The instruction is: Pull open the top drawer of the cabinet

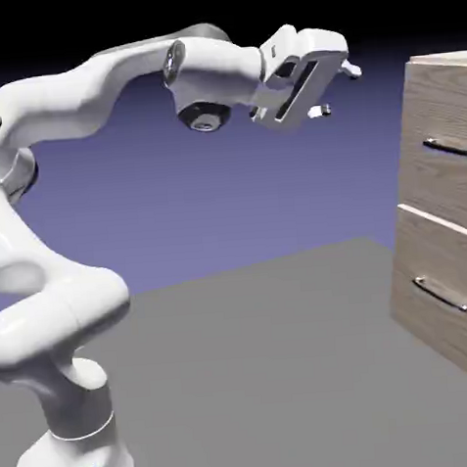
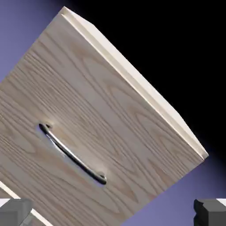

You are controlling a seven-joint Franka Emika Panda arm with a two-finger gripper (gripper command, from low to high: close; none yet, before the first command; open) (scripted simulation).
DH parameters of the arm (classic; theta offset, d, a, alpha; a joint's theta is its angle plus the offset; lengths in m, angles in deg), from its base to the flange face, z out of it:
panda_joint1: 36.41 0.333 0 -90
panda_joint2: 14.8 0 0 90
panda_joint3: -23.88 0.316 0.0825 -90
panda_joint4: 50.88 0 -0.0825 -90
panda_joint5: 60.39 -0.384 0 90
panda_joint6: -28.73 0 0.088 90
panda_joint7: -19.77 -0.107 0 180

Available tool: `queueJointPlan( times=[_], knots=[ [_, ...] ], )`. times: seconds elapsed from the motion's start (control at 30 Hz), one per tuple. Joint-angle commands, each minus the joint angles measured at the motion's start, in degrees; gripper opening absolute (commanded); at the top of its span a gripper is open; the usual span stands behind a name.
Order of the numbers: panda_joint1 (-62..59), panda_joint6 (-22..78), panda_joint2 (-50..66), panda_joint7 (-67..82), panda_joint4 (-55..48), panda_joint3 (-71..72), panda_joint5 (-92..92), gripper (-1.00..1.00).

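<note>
White 2-finger hand (image 1: 335,91) open, empty, approach step; light wood-grain top drawer (image 1: 440,115) shut, at exterior view's R. Next: align w/ its slim dark metal bar handle (image 2: 73,155), then grip.

So the arm (image 1: 57,107) is glossy white with dark grey-black bits at the joints, plus a bright blue patch on its base (image 1: 72,465). The cabinet (image 1: 443,223) is pale greyish brown, and the top drawer (image 2: 101,110) has wavy, streaky wood grain all over, honestly kinda nice. Its handle (image 2: 73,156) is dark metal with silvery highlights. Cream-white edging up top, plain grey floor (image 1: 267,372), and a backdrop (image 1: 245,197) fading from blue-violet to black. Fingertips (image 2: 15,212) are grey.
</note>
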Motion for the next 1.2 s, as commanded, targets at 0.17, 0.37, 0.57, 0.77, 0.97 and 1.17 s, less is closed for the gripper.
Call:
queueJointPlan(
  times=[0.17,0.37,0.57,0.77,0.97,1.17],
  knots=[
    [-9.3,3.0,-3.1,15.0,-4.3,6.9,-13.3,0.0],
    [-18.5,5.9,-6.2,29.9,-8.6,13.8,-26.6,0.0],
    [-27.8,8.9,-9.3,44.9,-12.8,20.6,-39.9,0.0],
    [-37.1,11.9,-12.4,59.8,-17.1,27.5,-53.2,0.0],
    [-44.2,13.0,-14.5,68.3,-21.8,32.2,-61.2,0.0],
    [-51.2,9.9,-15.6,66.2,-31.7,35.1,-61.4,-1.0]
  ],
)
